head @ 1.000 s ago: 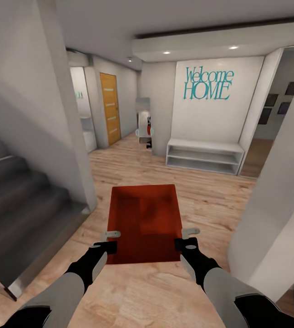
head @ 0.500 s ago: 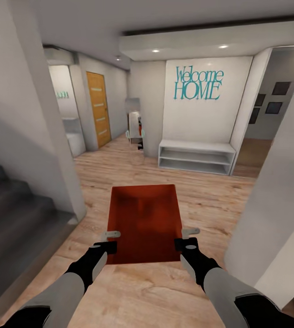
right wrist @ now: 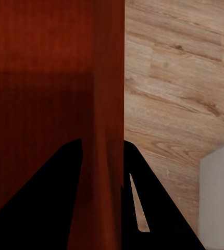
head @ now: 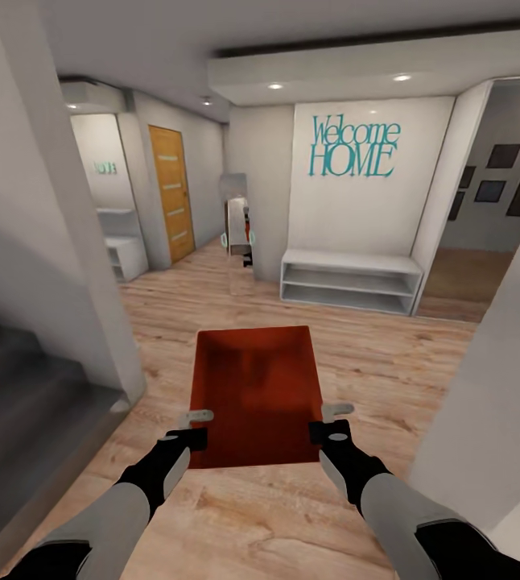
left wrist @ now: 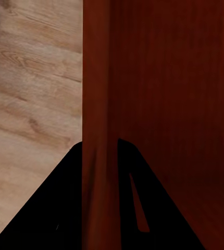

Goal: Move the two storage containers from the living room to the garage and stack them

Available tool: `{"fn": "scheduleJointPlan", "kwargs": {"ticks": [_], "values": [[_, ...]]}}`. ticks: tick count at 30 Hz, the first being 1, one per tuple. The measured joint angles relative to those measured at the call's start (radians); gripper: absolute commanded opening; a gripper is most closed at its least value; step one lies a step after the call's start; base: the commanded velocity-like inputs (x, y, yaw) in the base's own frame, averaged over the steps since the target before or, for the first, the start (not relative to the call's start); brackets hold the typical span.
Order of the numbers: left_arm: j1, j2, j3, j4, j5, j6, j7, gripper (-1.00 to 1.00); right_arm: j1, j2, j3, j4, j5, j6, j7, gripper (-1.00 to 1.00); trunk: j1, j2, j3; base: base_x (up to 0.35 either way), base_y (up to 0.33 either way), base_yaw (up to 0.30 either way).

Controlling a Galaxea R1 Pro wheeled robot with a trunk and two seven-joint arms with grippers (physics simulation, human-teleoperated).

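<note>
Head view first: one red-orange storage container (head: 254, 395) sits dead centre, carried out in front of the robot above the light wood-plank floor (head: 373, 354). The left end effector (head: 193, 428) is at seven o'clock of the box, clamped onto its left wall near the near corner; the right end effector (head: 330, 421) is at five o'clock, gripping the right wall the same way. Both grey-and-black forearms reach in from the bottom edge. Beyond the box, at one o'clock, there's a white wall with teal "Welcome HOME" lettering (head: 353, 147), and just below it a low white open shelf (head: 350, 280) standing on the floor. At eleven o'clock, an orange-wood door (head: 171, 193). Dark grey stairs (head: 18, 403) at nine o'clock, beside a pale wall. At two o'clock an opening shows dark picture frames (head: 501, 157) on a grey wall.

Left wrist view now: the container's wall (left wrist: 97, 104) runs straight between the two black fingers (left wrist: 54, 208), which are closed narrow on it, one inside the box, one outside. Wood planks lie on the outside of the wall, the red interior on the other.

Right wrist view: same story mirrored. The red wall (right wrist: 109, 94) is pinched between the dark fingers (right wrist: 159, 213), narrow grip, with plank floor beyond and a pale grey wall corner (right wrist: 219, 198) near it.
</note>
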Motion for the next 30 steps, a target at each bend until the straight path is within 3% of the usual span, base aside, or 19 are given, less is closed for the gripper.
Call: {"fn": "scheduleJointPlan", "kwargs": {"ticks": [30], "values": [[0.000, 0.000, 0.000, 0.001, 0.001, -0.001, 0.000, -1.00, 0.000, 0.000, 0.001, 0.000, 0.000, 0.000, -0.001, -1.00, 0.000, 0.000, 0.000, 0.322, 0.000, 0.000]]}}
